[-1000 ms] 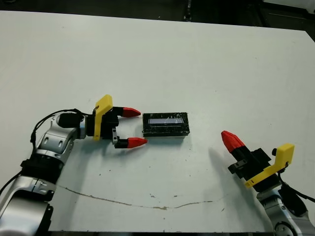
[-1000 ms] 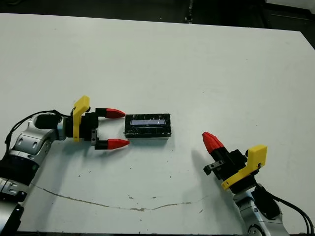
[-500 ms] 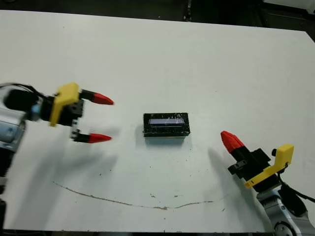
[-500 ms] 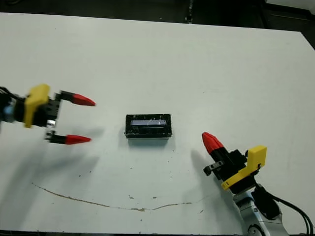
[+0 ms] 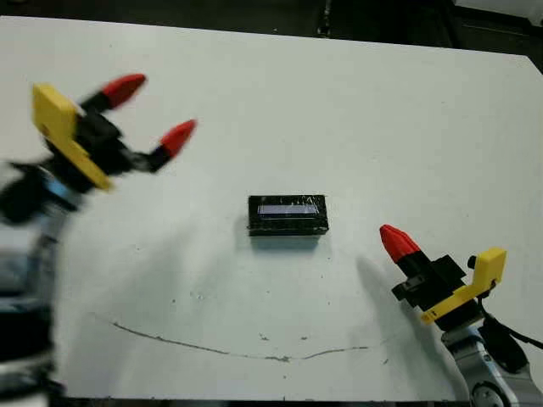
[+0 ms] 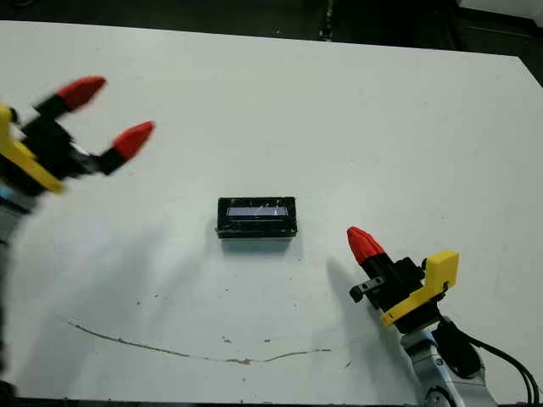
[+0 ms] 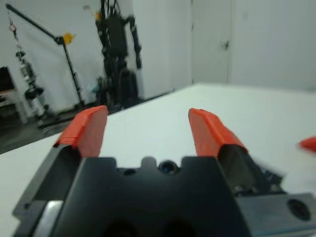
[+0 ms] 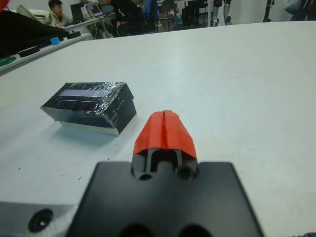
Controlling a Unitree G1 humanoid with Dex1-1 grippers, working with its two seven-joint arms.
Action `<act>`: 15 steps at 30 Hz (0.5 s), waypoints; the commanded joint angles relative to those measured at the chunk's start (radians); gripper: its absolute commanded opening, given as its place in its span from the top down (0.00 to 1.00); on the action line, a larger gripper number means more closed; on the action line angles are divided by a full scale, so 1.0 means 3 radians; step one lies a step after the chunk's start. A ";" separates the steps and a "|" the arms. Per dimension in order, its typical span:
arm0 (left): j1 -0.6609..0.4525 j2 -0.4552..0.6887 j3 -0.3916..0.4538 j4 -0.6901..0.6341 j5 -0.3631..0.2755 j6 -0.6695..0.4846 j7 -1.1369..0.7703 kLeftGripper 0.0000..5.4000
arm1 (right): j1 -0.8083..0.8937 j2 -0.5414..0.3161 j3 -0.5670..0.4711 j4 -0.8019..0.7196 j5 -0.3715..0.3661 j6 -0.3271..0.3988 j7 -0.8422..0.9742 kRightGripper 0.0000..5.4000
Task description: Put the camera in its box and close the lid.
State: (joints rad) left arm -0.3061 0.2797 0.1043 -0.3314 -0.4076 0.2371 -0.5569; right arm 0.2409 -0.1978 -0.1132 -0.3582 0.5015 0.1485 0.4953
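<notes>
Left eye view: lid (image 5: 288, 213) is sitting closed mid-table; left gripper (image 5: 150, 112) gaping empty, right gripper (image 5: 399, 244) pinched empty; task looking finished.

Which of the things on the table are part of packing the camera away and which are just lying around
Part of the job:
- the box with the lid on it; the camera is not visible
- left gripper, open, raised away from the box
- right gripper, shut, resting right of the box

Just there:
- a thin dark scratch mark on the table

I see the lid (image 5: 288, 210) seated flat on the box (image 8: 87, 126), closed. It lies mid-table, its pale stripe facing up.
</notes>
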 commanded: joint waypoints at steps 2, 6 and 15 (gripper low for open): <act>0.0129 -0.0288 -0.0423 -0.0197 -0.0042 0.0270 0.0248 0.35 | 0.0023 -0.0018 -0.0010 0.0002 -0.0008 0.0004 -0.0023 1.00; 0.0123 -0.0526 -0.0742 -0.0219 0.0108 0.0480 0.0586 0.47 | 0.0026 -0.0013 -0.0005 -0.0005 -0.0046 -0.0014 -0.0049 1.00; 0.0083 -0.0802 -0.1124 -0.0079 0.0289 0.0771 0.0903 0.73 | 0.0038 -0.0019 0.0002 -0.0043 -0.0035 0.0035 -0.0100 1.00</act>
State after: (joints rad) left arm -0.2827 0.0544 -0.2199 -0.3659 -0.3272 0.4395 -0.2993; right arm 0.2428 -0.1967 -0.1115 -0.3629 0.4950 0.1486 0.4752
